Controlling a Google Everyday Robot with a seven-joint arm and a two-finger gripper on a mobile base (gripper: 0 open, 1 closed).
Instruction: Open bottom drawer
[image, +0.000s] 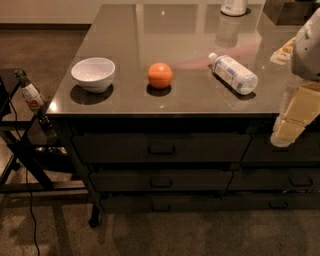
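Your gripper hangs at the right edge, in front of the counter lip and above the narrower drawer stack; honestly can't tell how open it is or whether it's got anything. The bottom drawer sits lowest under the two taller fronts, looks shut, well apart from the gripper; up top are a white bowl, an orange, and a water bottle on its side.

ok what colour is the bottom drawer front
The bottom drawer is dark grey-black, camera view; the gripper hangs at far right.
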